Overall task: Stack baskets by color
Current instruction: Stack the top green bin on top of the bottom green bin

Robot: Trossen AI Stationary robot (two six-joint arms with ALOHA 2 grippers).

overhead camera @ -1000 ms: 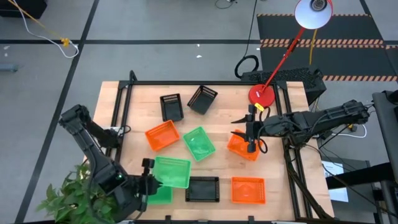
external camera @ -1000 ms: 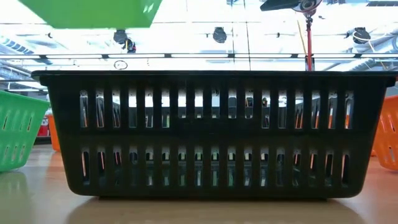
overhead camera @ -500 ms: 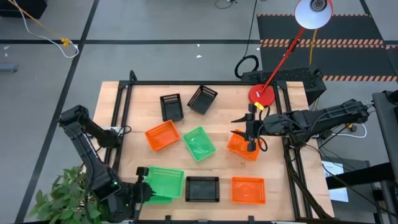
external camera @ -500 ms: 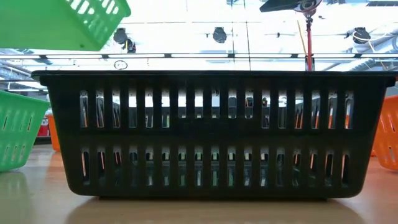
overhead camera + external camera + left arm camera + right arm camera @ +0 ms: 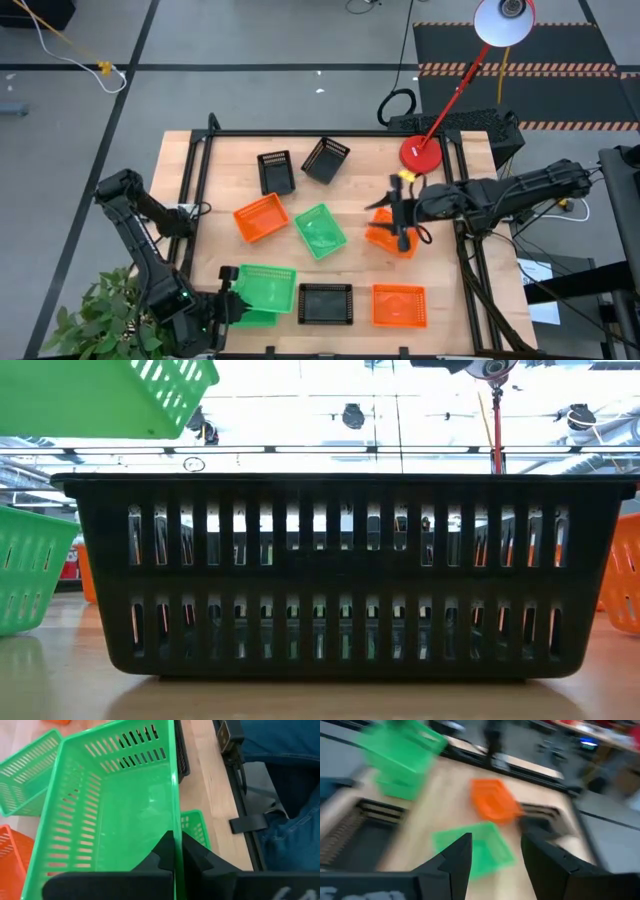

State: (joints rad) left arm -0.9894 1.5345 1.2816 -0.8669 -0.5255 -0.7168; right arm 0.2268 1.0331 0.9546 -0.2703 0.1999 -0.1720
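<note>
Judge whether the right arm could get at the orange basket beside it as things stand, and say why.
Probably yes. The right gripper hangs open right over the orange basket near the table's right edge, with nothing between them. The left gripper is far off, shut on a green basket.

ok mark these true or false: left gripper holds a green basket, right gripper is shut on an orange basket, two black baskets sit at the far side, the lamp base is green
1. The left gripper holds a green basket by its wall: true.
2. The right gripper is shut on an orange basket: false; its jaws are open above it.
3. Two black baskets sit at the table's far side: true.
4. The lamp base is green: false, it is red.
</note>
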